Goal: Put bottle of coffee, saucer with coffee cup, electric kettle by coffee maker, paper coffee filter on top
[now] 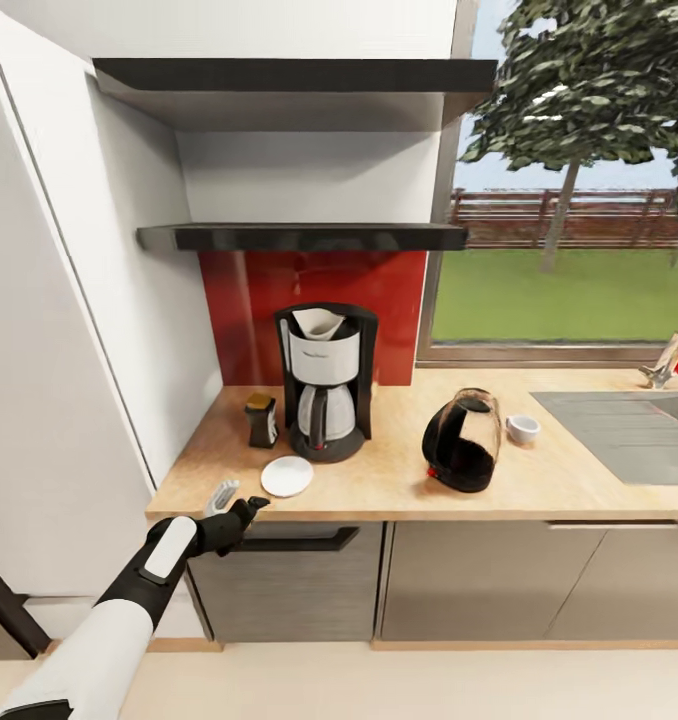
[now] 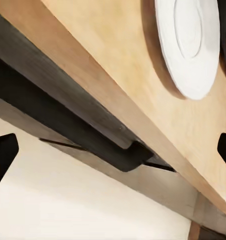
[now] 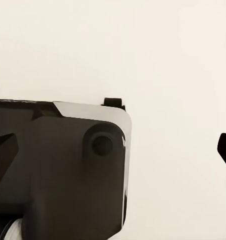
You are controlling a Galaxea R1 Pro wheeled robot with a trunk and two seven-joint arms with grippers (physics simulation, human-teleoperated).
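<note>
Coffee maker (image 1: 325, 380) sits at the far side of the counter (image 1: 399, 490) against the red backsplash (image 1: 314, 290), with a paper filter (image 1: 317, 322) in its top. Bottle of coffee (image 1: 261, 419) is just left of it, saucer (image 1: 287, 476) right in front. Electric kettle (image 1: 463, 440) is off to the right, coffee cup (image 1: 522, 429) beside it, sink (image 1: 629, 430) further right. Left hand (image 1: 235, 508) hovers at the counter's near edge, fingers spread, gripping nothing. Right hand (image 3: 113, 155) looks open over the floor (image 3: 173, 60).
</note>
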